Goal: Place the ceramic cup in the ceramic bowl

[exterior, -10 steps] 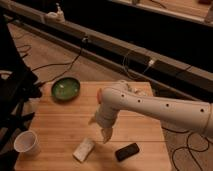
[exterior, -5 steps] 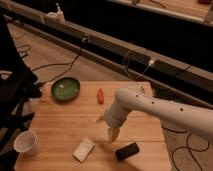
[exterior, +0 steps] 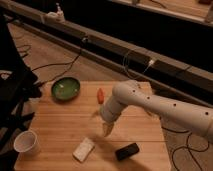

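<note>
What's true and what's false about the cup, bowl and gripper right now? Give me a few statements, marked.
1. The ceramic cup sits inside the ceramic bowl. False: the cup stands upright on the wooden table near its front corner, well apart from the bowl.
2. The gripper hangs over the middle of the table, open and holding nothing. True.
3. A pale block lies between the cup and a black object along the table's front edge. True.
4. The small orange object lies in the bowl. False: it lies on the table beside the bowl, between the bowl and the arm.
</note>
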Available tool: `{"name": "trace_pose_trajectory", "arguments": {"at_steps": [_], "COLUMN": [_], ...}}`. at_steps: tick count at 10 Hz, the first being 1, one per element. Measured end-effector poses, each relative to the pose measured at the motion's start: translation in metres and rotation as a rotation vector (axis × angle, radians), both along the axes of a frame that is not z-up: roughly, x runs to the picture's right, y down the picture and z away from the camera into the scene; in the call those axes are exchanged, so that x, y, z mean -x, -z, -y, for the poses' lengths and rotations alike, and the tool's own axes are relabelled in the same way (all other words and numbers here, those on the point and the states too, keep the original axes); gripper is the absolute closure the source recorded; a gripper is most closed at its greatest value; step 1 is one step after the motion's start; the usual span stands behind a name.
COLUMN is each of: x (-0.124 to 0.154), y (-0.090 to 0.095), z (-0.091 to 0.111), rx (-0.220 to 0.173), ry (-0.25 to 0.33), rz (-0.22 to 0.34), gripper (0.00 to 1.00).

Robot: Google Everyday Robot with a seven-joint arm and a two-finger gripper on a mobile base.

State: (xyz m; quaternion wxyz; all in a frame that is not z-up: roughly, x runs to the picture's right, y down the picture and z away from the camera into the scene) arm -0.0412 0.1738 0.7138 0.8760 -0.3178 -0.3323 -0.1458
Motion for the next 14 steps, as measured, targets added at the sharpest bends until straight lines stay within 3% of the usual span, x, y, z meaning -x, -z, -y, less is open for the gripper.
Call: {"name": "trace_pose_trajectory", "arguments": {"at_steps": [4, 8, 10, 14], "x": [0.065, 0.123, 0.161, 0.215], "y": [0.001, 0.001, 0.005, 0.022], "z": [0.011, 0.010, 0.004, -0.017], "rx": [-0.030, -0.023, -0.010, -0.004], "ry": [0.130, 0.233, 0.296, 0.410], "rz": [0.130, 0.253, 0.344, 0.461], "gripper": [0.30, 0.30, 0.30, 0.30]}}
